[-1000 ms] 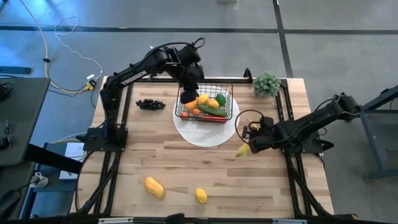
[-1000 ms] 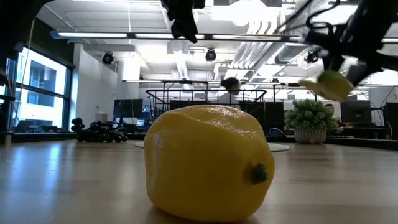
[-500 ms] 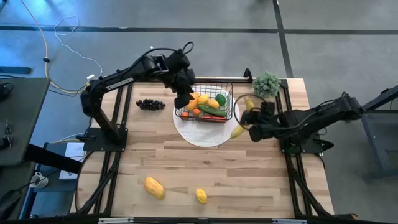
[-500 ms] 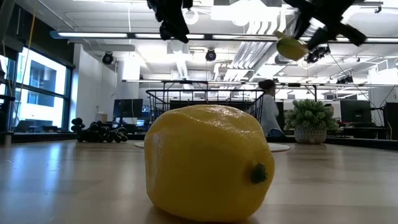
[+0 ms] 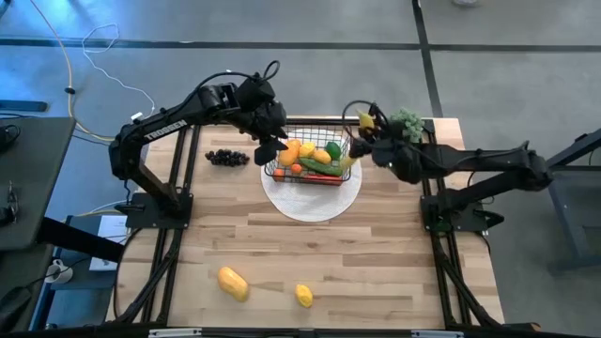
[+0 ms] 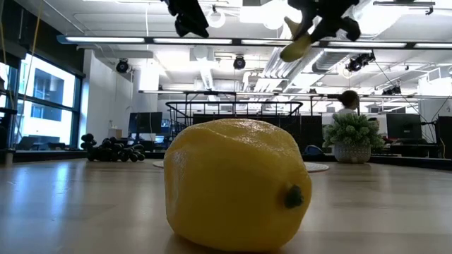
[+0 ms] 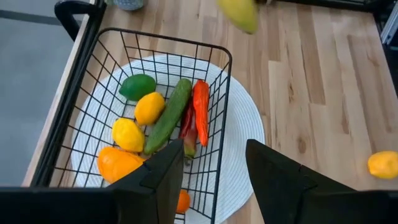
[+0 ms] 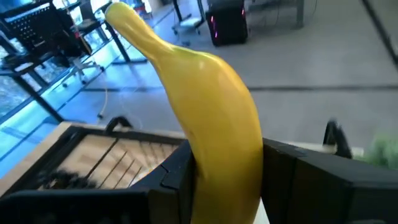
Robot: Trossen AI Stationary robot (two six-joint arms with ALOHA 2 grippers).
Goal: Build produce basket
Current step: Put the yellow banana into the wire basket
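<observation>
Light wood plank table with black rails along both sides. Directly on it: round white disc near the far middle, dark grapes to the disc's left, bushy green plant clump at the far right corner. Near edge: orange mango and, just right of it, a yellow lemon. The lemon fills the low view; grapes and plant sit behind it.

We see the black wire basket on a white disc, holding lemons, cucumber, chillies and a green lime. A yellow banana hangs clamped in the right hand beside it. Grapes, mango and lemon lie on the desk.
</observation>
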